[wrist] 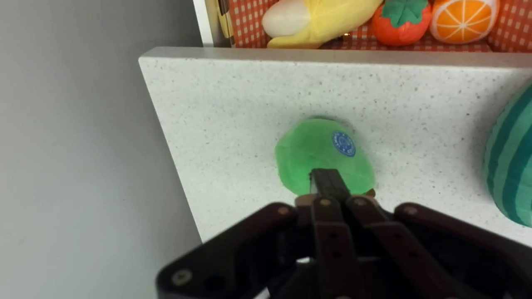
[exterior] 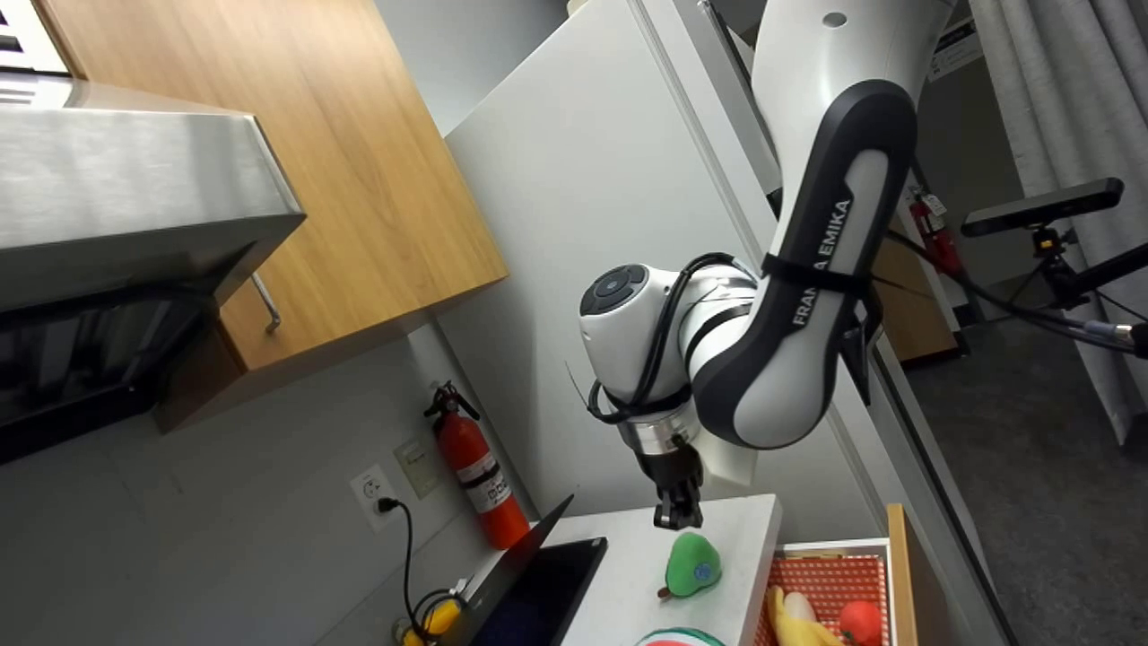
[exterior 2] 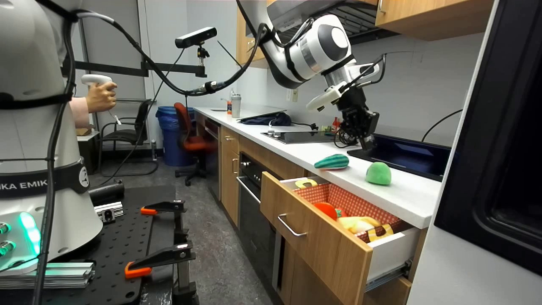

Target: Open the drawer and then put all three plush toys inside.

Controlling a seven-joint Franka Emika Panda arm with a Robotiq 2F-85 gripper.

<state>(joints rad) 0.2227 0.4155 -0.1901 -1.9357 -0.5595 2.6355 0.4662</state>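
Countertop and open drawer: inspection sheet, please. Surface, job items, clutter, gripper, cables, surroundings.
Surface: white speckled countertop, bearing green pear plush and striped watermelon plush.
Job's things: drawer open; banana, tomato and orange plushes inside; green pear plush not yet in.
Clutter: dark trough, identity unclear; tumbler and dark bundle farther along.
Gripper: shut, nothing held, hanging apart from the green pear plush.
Cables: arm cable hangs slack; black cord plugged into wall outlet.
Surroundings: red fire extinguisher; person's hand holding white controller.

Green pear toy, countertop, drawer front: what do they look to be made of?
Green pear toy: probably plush fabric, matte; irregular, stuffed-looking outline.
Countertop: stone-like slab, natural or composite unclear, smooth; dark specks on white.
Drawer front: likely wood veneer or laminate, low sheen; wood-grain look.
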